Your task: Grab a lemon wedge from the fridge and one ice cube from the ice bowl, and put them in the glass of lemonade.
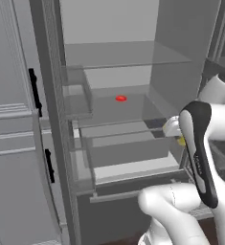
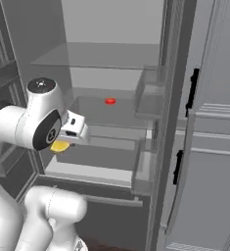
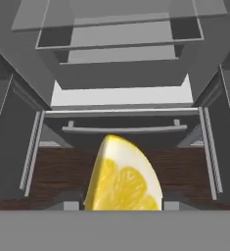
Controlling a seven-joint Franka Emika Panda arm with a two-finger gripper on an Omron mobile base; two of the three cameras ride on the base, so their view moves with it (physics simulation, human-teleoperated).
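My claw (image 3: 122,206) pinches the lemon wedge (image 3: 122,179), one finger pressed to each side of it. In the hand view the wedge stands between my fingertips, its pale cut face toward the camera and its point up. Past it lies the fridge (image 3: 121,73), doors open, with its shelves, its drawer bar (image 3: 121,129) and a strip of dark wooden floor (image 3: 53,171) beneath.

In the right base view the wedge (image 2: 60,146) hangs under my hand, just in front of the fridge's left side, level with the lower shelf. In the left base view only a bit of its yellow (image 1: 181,141) peeks out beside my forearm.

A small red oval thing (image 1: 120,98) sits on the middle shelf, well apart from the wedge. Pale panelled cabinets (image 1: 13,143) with black handles stand beside the fridge.
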